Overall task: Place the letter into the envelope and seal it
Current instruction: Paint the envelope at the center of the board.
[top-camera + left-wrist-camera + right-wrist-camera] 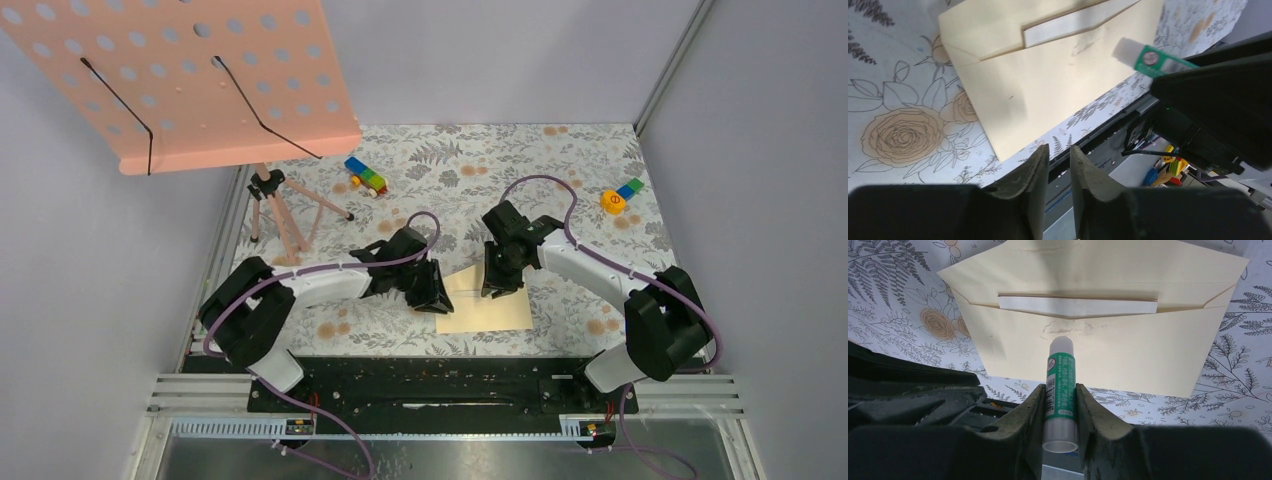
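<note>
Glue stick [1060,385] tip at the envelope [1128,350]
Right pincer [1059,390] clamps it at lower centre; left pincer [1059,150] nearly together, empty, below the envelope

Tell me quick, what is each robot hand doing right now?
Left gripper: jaws nearly closed, holding nothing.
Right gripper: closed on a glue stick.
</note>
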`<state>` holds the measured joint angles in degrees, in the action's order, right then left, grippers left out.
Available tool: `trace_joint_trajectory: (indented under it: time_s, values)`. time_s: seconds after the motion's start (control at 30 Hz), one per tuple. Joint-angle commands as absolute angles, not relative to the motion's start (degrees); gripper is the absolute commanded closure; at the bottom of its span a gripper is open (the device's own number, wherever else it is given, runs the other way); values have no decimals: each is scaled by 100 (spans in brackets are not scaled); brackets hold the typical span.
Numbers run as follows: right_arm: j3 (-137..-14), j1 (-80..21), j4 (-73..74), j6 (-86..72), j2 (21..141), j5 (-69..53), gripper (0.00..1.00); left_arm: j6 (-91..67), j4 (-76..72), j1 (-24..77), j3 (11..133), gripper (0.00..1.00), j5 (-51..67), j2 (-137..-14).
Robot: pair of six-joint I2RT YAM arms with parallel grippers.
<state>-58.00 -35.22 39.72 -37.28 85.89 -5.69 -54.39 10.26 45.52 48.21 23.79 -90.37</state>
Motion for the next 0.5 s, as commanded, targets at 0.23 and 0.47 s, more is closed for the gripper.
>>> trace_joint_trajectory:
  time_s: [0.23,0.47]
  values:
    - [-5766,-3630,3887,-3770,8610,-613,100,-5551,191,4600,4509,100,2577,-9843]
    - [-5650,-3731,3717,-3897,8726,-770,100,-5626,86,4613,4310,100,2453,-10106]
